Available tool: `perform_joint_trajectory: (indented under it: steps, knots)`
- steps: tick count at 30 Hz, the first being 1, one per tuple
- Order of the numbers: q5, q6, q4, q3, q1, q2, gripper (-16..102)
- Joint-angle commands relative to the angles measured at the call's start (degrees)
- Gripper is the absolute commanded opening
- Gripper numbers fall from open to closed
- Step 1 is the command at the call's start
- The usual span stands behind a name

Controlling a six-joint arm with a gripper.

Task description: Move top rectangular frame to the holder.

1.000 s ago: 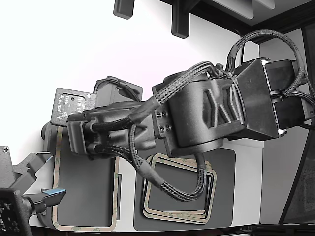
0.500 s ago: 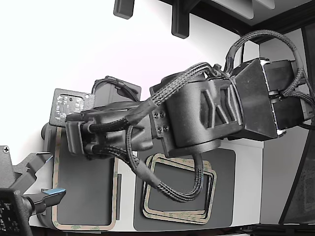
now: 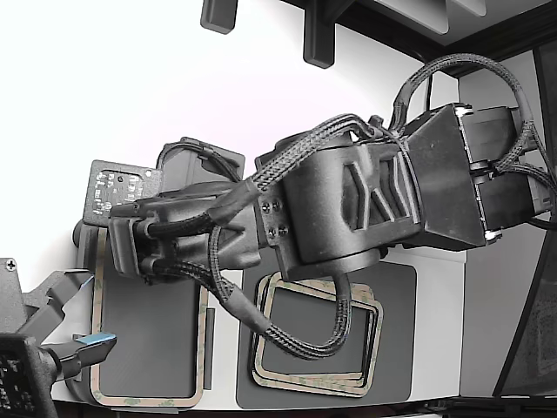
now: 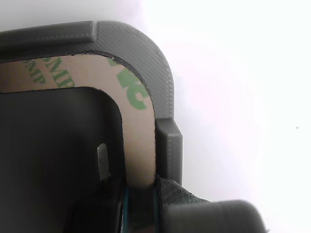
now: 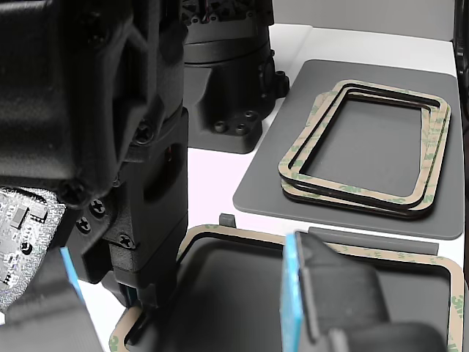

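The gripper (image 4: 141, 204) is seen closed on the strip of the top rectangular frame (image 4: 138, 141), which is seated flat in the holder (image 4: 146, 53) with its rounded corner against the holder's raised rim and a tab just beside it. In the other view, the frame is seen lying around the holder's dark recess. Farther off, a stack of frames (image 5: 366, 147) is seen resting on a dark grey mat (image 5: 330, 198).

Exterior cam looks down over my arm; my wrist cam's jammed up close; both catch the holder (image 3: 148, 340) (image 4: 131, 43).
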Motion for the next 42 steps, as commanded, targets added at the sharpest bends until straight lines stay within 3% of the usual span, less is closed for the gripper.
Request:
perform_joint_trajectory:
  steps: [1,30,33,37,39,40,41,42]
  knots:
    - [0.09,-0.09,0.53,-1.67,-0.53,1.32,-10]
    - [-0.18,-1.05,0.53,-1.41,-0.35,0.79,-10]
    - [-0.18,-1.23,0.53,-1.41,-0.35,0.79,-6]
    - [-0.26,-1.76,0.53,-1.41,-0.35,0.79,6]
    - [-0.53,-2.29,0.53,-1.41,-0.35,0.70,22]
    - [-0.62,-2.55,0.53,-1.41,-0.35,0.70,41]
    - [-0.70,-2.55,0.53,-1.41,-0.35,0.62,67]
    - [-0.79,-2.55,0.44,-1.41,-0.35,0.62,100]
